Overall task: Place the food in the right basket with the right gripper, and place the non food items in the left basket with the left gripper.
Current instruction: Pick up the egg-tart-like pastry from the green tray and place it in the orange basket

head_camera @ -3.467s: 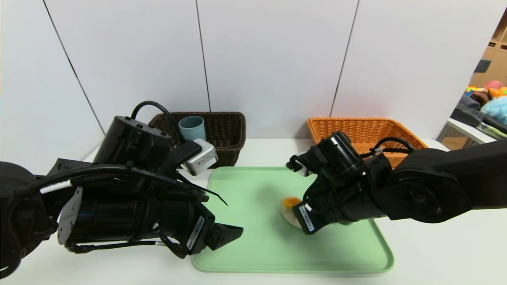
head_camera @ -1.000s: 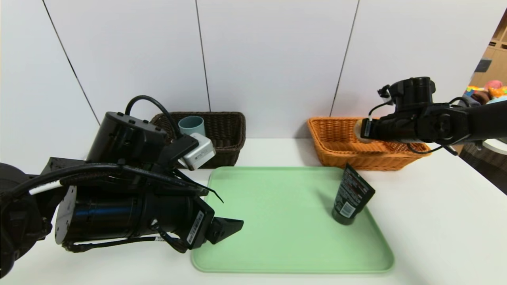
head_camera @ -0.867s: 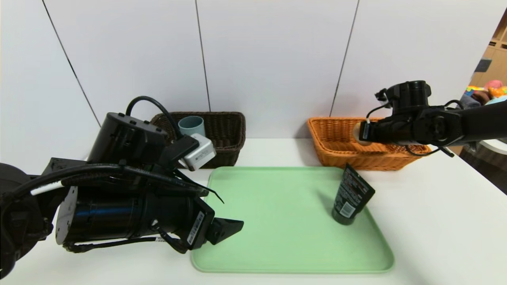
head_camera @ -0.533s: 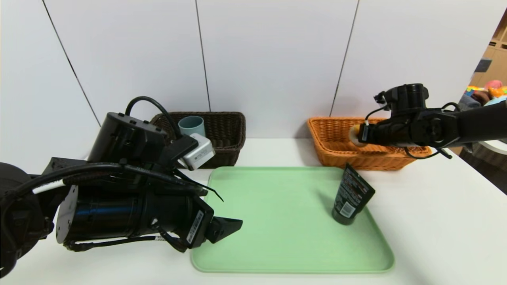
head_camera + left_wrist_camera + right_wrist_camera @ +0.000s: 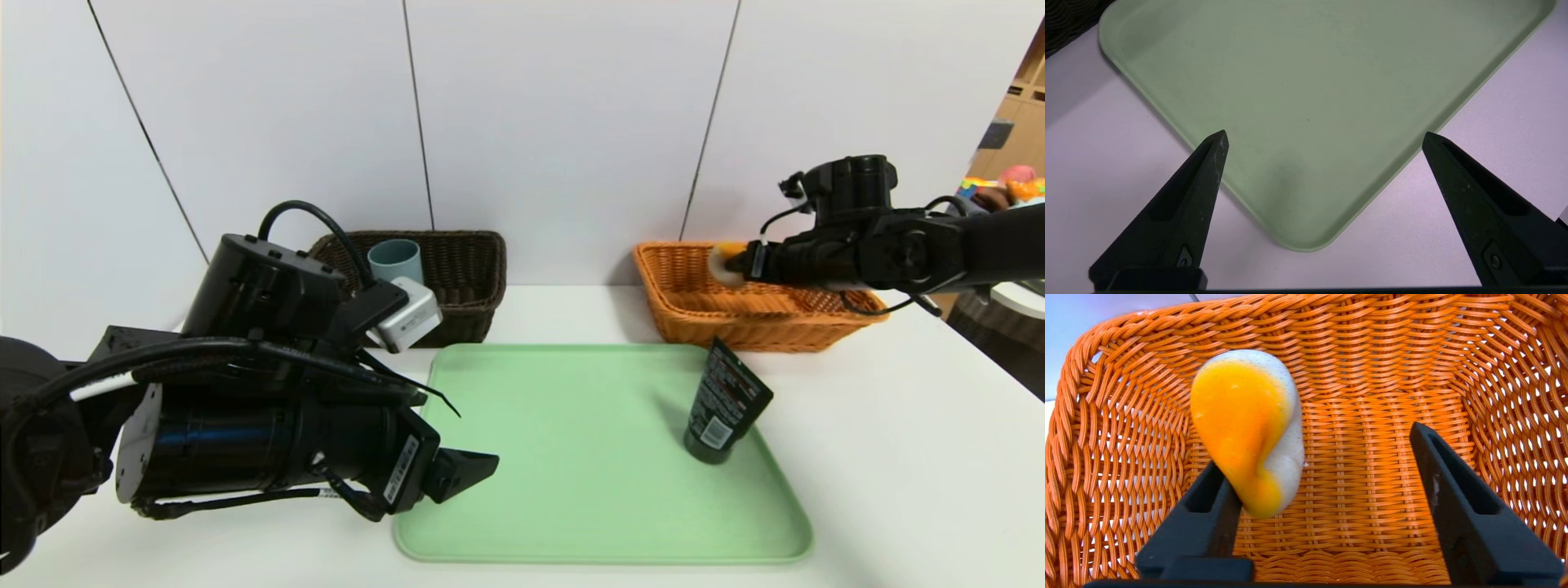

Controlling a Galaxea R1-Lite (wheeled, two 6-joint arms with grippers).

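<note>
A toy fried egg [image 5: 1249, 428], white with an orange yolk, hangs over the inside of the orange right basket [image 5: 1126, 416]. It leans on one finger of my right gripper [image 5: 1316, 447], which is open; the other finger stands well apart from it. In the head view the egg [image 5: 722, 261] and right gripper [image 5: 739, 265] are above the orange basket [image 5: 694, 318]. A black tube [image 5: 722, 400] stands tilted on the green tray [image 5: 571, 490]. My left gripper [image 5: 469, 474] is open and empty over the tray's near left corner [image 5: 1310, 81]. The brown left basket [image 5: 465, 269] holds a grey-blue cup [image 5: 396, 261].
Both baskets stand against the white back wall, with the tray between and in front of them on the white table. The left arm's bulk covers the table's left side. A cluttered shelf shows past the table's right edge.
The right gripper carried the egg from the tray up over the orange basket, then opened in the last few seconds; the egg now only clings to one finger. The left arm stayed still.
</note>
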